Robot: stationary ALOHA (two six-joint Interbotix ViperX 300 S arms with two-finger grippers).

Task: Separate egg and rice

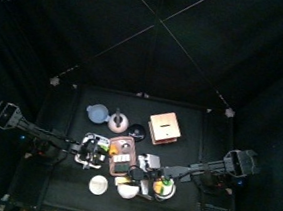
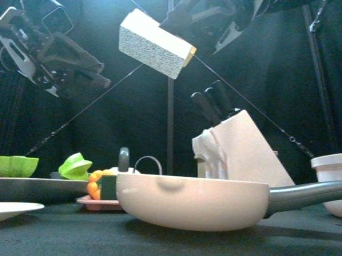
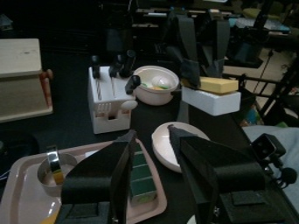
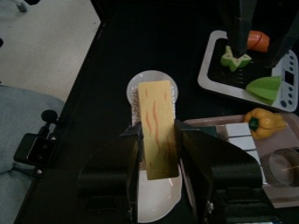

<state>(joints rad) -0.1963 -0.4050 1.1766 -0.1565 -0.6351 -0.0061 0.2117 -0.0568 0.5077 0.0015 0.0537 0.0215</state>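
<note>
black curtained pen: right gripper [image 4: 162,162] clamps the sponge [image 4: 158,122] over the pan [image 4: 152,87], left gripper [image 3: 149,157] open, separation seemingly unfinished.

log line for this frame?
right hand | shut on sponge | raised above pan | left hand | open, above tray

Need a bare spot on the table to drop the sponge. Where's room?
Free: black table right of the light wooden box, and the back strip behind the grey-blue bowl. Crowded: the front half, with the pinkish tray, the white plates and the right claw holding the yellow sponge.
</note>
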